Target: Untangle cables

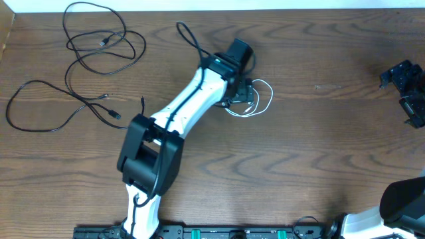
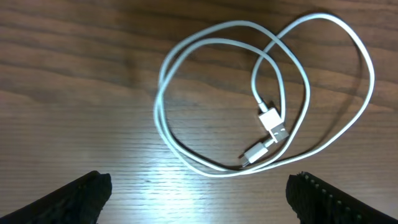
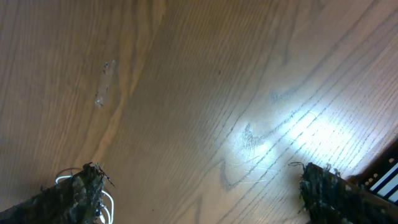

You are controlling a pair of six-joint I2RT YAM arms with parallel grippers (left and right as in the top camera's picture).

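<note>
The white cable (image 2: pixel 217 93) lies in a loose double coil on the wooden table, its two small plugs (image 2: pixel 270 124) touching inside the loop. My left gripper (image 2: pixel 199 199) hangs open just above and short of the coil, nothing between its fingers (image 2: pixel 81 199). From overhead, the left gripper (image 1: pixel 240 91) sits over the white cable (image 1: pixel 267 99). Two long black cables cross at the upper left: one looped (image 1: pixel 99 40), one trailing (image 1: pixel 40 99). My right gripper (image 1: pixel 406 93) is far off at the right edge, open (image 3: pixel 202 196) over bare wood.
The left arm (image 1: pixel 186 106) stretches diagonally from its base (image 1: pixel 149 162) at the front. A thin black cord (image 1: pixel 192 40) runs along the arm's upper end. The right arm's base (image 1: pixel 398 206) is at the front right corner. The table's left edge (image 1: pixel 6 40) is close to the black cables.
</note>
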